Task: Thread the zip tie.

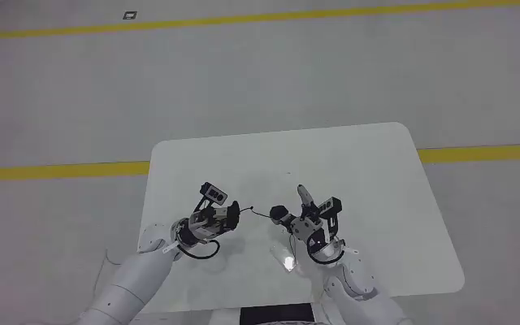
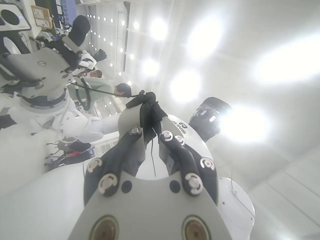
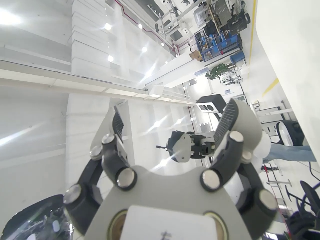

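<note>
**Left gripper holds the zip tie; right gripper open opposite it**

In the top view both arms come in over the near edge of the white counter [image 1: 366, 162]. Their grippers face each other in the near half, about midway between the left and right edges.

The left gripper [image 1: 232, 215] has its fingers [image 2: 140, 116] pressed together on the black zip tie [image 1: 257, 213]. The left wrist view shows the pinch closely. The tie [image 2: 110, 91] is bunched between the two dark pads of the left gripper [image 2: 147, 106]. From there one thin strap runs straight out toward the other arm, and a finer tail hangs back along the gripper's body. The tie is held in the air, not lying on the counter.

The right gripper [image 1: 291, 205] sits just beside the strap's free end, with its fingers [image 1: 279, 214] spread wide and pinching nothing. In its own wrist view the right gripper [image 3: 175, 109] shows two ribbed pads [image 3: 225, 121] well apart. Farther off, in the gap between them, the left gripper [image 3: 181, 148] can be seen, with the tip of the tie [image 3: 160, 147] poking out of it toward the camera. The tip lies beyond the spread fingers. From the top view I cannot tell whether it touches the nearer dark fingertip.

A bright glint of light lies on the counter near the near edge, close beside the right arm.
</note>
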Robot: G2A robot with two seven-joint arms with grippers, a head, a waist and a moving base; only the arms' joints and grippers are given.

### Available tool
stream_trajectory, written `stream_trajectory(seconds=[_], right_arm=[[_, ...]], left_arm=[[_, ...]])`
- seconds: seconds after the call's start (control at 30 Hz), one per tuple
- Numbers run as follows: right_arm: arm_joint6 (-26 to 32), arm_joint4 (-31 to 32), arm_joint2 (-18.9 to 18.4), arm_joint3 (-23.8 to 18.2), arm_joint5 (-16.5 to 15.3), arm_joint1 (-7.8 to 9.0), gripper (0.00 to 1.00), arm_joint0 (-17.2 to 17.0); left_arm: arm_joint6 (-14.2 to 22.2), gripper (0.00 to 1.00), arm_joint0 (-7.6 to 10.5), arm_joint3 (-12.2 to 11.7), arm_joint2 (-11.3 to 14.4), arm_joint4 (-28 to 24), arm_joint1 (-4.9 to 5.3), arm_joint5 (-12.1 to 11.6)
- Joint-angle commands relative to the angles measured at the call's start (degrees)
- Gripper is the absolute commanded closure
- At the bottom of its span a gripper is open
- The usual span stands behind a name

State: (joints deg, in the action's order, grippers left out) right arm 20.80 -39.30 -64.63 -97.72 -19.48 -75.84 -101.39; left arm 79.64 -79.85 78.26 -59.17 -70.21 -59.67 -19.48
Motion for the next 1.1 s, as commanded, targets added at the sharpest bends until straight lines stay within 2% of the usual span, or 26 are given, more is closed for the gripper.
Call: stream_trajectory(seconds=[0.0, 0.27, 0.53, 1.07], right_arm=[[0.7, 0.1, -2.1, -1.8, 0.0, 0.16, 0.00, -1.1], [2.0, 1.8, -9.0, -10.7, 0.0, 0.61, 0.00, -5.4], [2.9, 4.8, -12.4, -17.6, 0.0, 0.69, 0.00, -7.6], [3.2, 5.2, -12.1, -18.1, 0.0, 0.68, 0.00, -7.6]], left_arm=[[0.0, 1.00, 0.00, 0.0, 0.0, 0.0, 0.00, 0.0], [0.0, 1.00, 0.00, 0.0, 0.0, 0.0, 0.00, 0.0], [0.0, 1.00, 0.00, 0.0, 0.0, 0.0, 0.00, 0.0], [0.0, 1.00, 0.00, 0.0, 0.0, 0.0, 0.00, 0.0]])
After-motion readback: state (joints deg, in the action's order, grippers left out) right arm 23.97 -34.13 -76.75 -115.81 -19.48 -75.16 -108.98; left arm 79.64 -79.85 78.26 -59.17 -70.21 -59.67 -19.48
